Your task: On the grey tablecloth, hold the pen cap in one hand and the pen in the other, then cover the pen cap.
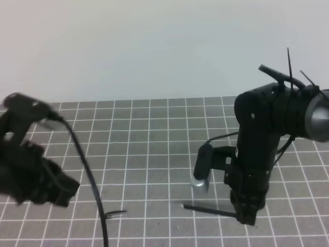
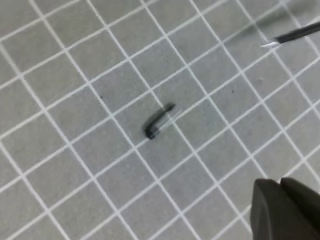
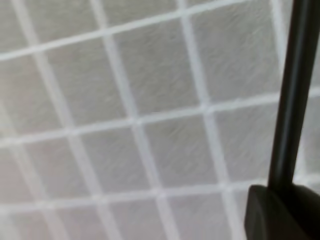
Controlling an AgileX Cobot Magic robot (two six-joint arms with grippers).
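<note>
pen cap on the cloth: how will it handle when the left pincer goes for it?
The pen cap looks tiny and thin, so probably very light and easily flicked aside. It lies flat on the grey tablecloth, leaving little to pinch. Its rounded body may roll, though the clip likely limits that.

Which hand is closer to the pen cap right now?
Left. The left hand hovers just left of the pen cap, which lies loose on the grey tablecloth. The right hand is farther right, down at the pen.
</note>
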